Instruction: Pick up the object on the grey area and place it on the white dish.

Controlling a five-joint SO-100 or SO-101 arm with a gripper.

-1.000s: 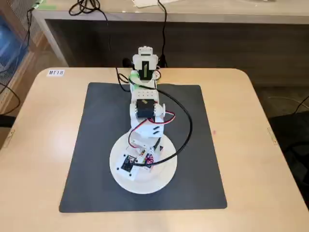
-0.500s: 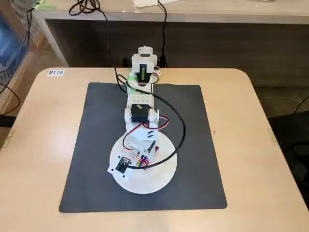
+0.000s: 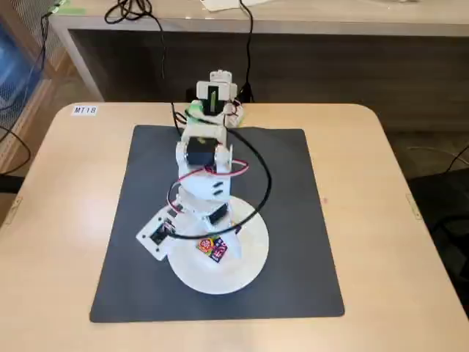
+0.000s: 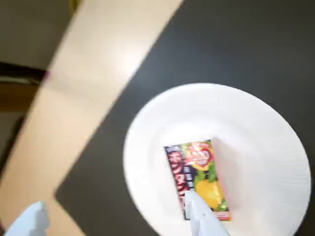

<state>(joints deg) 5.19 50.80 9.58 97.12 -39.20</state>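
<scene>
Directly beneath the white two-finger gripper (image 4: 118,216), the small flat rectangular packet (image 4: 198,178), red with a yellow picture and printed lettering, lies flat on the plain round white plate (image 4: 256,147). In the wrist view the gripper's fingers are spread wide apart, released: one white fingertip (image 4: 204,214) enters from the bottom edge and overlaps the packet's near end, while the other fingertip (image 4: 30,221) sits far off at the lower left corner, over the edge of the mat. Whether the near fingertip actually touches the packet cannot be told. The packet rests roughly in the plate's middle, its long side running away from the gripper, clear of the rim on every side.

In the fixed view the white arm (image 3: 203,161) leans forward from its base at the mat's far edge, and the gripper (image 3: 192,233) hangs over the middle of the plate (image 3: 227,275). The packet (image 3: 212,248) shows just in front of the gripper, on the plate's surface. The plate sits on the large square charcoal grey mat (image 3: 293,220), toward its near side, and the mat lies on the light wooden tabletop (image 3: 396,220). A black cable (image 3: 260,169) loops off the arm's left side.
</scene>
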